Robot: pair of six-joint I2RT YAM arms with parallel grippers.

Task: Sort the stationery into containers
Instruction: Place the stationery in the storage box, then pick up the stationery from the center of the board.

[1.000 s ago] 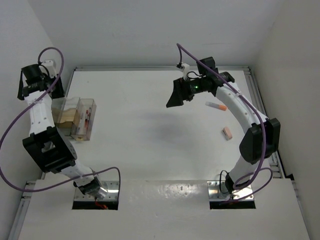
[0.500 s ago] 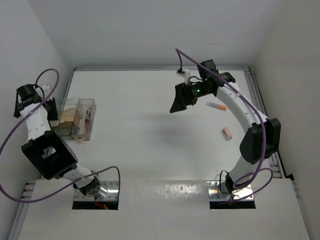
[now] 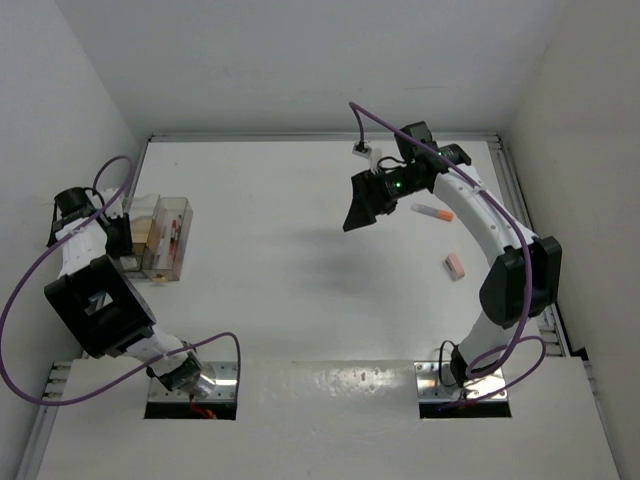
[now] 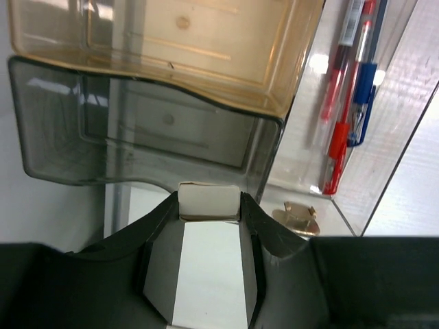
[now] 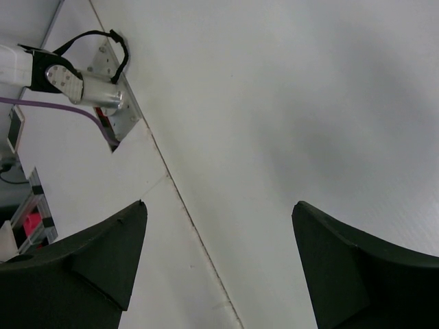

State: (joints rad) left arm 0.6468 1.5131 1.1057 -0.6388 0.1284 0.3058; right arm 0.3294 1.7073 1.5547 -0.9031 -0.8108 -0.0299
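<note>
White eraser (image 4: 209, 267) pinched in left gripper (image 4: 209, 205); right gripper (image 5: 218, 203) gapes empty. One orange-capped marker (image 3: 433, 212), one pink eraser (image 3: 455, 266) lie right. Pens (image 4: 337, 130) in left containers (image 4: 164, 120) overlap, uncountable, tops cropped.

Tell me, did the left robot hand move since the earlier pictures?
Yes. From above, the left gripper, gripping a whitish eraser, moved down the picture and closer to the containers, which stayed put.

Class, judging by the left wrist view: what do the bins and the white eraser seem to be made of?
Bins: probably hard plastic, glossy and see-through, tinted amber and smoky grey; highlights glint on walls. Eraser: likely matte rubber or vinyl; dull, no shine.
</note>
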